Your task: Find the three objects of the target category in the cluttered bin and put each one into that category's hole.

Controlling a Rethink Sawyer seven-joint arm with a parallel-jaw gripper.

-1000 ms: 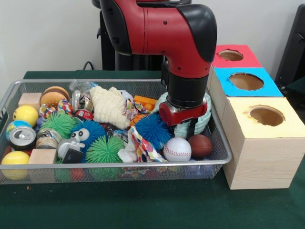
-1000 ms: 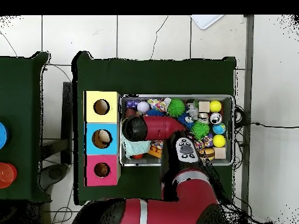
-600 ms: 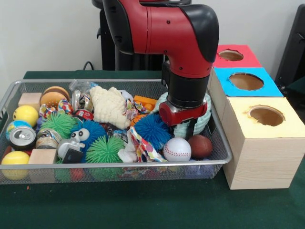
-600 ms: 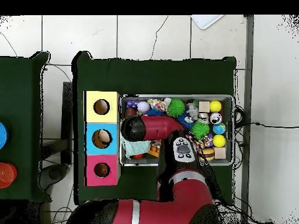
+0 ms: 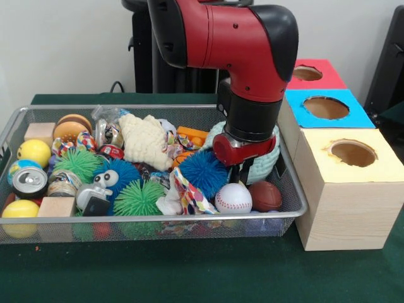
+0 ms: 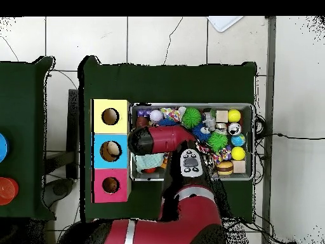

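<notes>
Red-collared and pointing straight down, the gripper (image 5: 247,169) sits low in the wire bin (image 5: 297,201), hard against the mint-green rope ring (image 5: 270,156) behind it; only dark stubs show under the collar, so I cannot tell whether it is spread, narrowed or holding anything. Just below and in front of it lie a baseball (image 5: 233,197) and a small brown football (image 5: 265,195), touching each other; the spiky blue ball (image 5: 202,172) is just beside it on the other side. My guess is these balls are the wanted kind, though the task does not name the category. To do this step well, the tips should settle squarely over one ball, not the gap between the two, and stay clear of the rope ring, which could snag and come up with the lift. From the gripper the black wrist rises vertically into a thick red link (image 5: 221,31) that bends level across the bin. Well off to the side, beyond the bin wall, stand the yellow-topped box (image 5: 360,183), blue-topped box (image 5: 356,117) and red-topped box (image 5: 331,79) with their holes
</notes>
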